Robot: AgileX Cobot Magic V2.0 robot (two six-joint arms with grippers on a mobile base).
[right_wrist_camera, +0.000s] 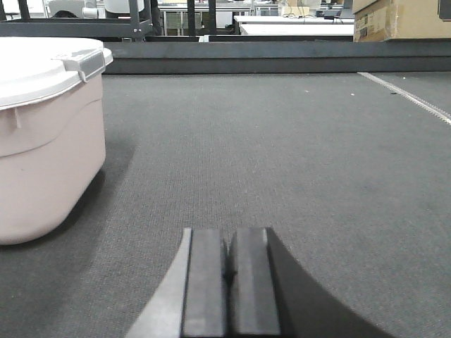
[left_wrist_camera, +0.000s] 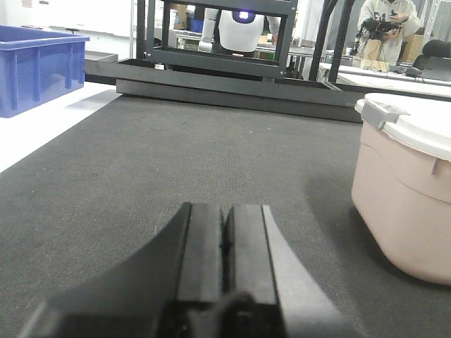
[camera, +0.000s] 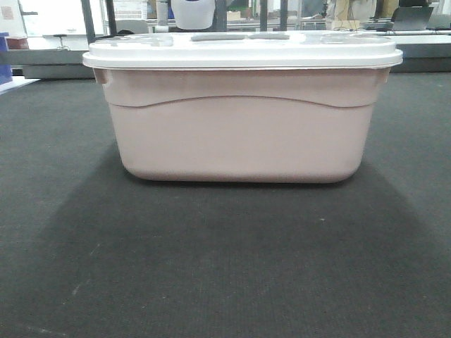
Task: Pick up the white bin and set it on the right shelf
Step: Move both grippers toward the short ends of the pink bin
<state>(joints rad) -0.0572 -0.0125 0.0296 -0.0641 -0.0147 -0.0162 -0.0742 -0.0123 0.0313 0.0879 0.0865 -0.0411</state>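
Dark carpet carries the white bin, flanked by low left claw and right claw (both closed, empty).

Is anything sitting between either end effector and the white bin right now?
Nothing visible. Only bare dark mat lies between the left end effector and the white bin to its right, and between the right end effector and the bin to its left. Both end effectors are shut.

White bin at left on dark carpet, right hand — pads pressed together — well apart.
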